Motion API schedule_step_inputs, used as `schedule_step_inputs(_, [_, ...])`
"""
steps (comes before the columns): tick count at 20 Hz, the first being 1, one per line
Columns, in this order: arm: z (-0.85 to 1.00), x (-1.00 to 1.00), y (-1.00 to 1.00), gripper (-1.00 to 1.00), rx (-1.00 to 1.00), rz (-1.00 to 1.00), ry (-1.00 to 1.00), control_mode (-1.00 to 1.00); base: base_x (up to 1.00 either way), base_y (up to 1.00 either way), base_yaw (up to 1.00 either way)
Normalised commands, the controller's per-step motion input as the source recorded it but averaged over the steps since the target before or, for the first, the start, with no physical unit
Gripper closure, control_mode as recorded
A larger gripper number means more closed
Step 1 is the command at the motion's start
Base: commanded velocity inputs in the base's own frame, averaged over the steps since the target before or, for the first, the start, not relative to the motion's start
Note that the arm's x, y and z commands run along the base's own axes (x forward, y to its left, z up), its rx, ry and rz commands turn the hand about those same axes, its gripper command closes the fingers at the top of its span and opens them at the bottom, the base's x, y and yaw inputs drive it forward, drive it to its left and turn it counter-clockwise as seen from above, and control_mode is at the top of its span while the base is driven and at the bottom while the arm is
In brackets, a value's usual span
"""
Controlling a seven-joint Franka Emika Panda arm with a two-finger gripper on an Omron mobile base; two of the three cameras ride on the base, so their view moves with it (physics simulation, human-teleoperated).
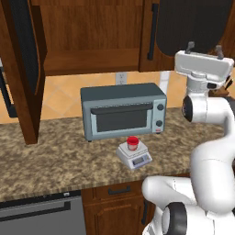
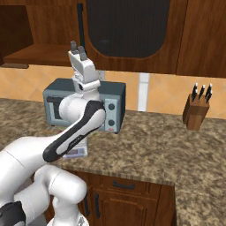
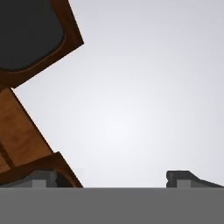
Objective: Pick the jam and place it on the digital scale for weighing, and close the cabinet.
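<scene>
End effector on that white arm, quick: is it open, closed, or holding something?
End effector: open, fingers spread wide apart, holding nothing. It is raised up toward the cabinet; the jam already sits on the digital scale.

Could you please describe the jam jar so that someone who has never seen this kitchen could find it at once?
Find the large blue-grey toaster oven on the speckled stone counter. Just in front of it sits a small flat light-grey digital scale, and the jam stands on its weighing plate. It is the only small squat jar with a bright red lid.
</scene>
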Motion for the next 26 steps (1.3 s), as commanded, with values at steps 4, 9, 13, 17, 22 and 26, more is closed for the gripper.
schedule_step_inputs(4, [-0.16, -0.69, 1.00, -1.00, 0.00, -0.30, -0.36, -1.00, 0.00, 0.00, 0.00])
schedule_step_inputs(9, [-0.15, -0.57, 1.00, -1.00, 0.00, -0.18, -0.15, -1.00, 0.00, 0.00, 0.00])
schedule_step_inputs(13, [-0.29, -0.37, 1.00, -1.00, 0.00, -0.05, 0.00, -1.00, 0.00, 0.00, 0.00])
schedule_step_inputs(17, [-0.79, -0.02, 1.00, -1.00, 0.04, -0.11, 0.00, -1.00, 0.00, 0.00, 0.00])
schedule_step_inputs(22, [-0.79, -0.01, 1.00, -1.00, 0.01, -0.19, 0.00, -1.00, 0.00, 0.00, 0.00])
schedule_step_inputs(26, [-0.64, 0.00, 1.00, -1.00, 0.00, -0.21, -0.05, -1.00, 0.00, 0.00, 0.00])
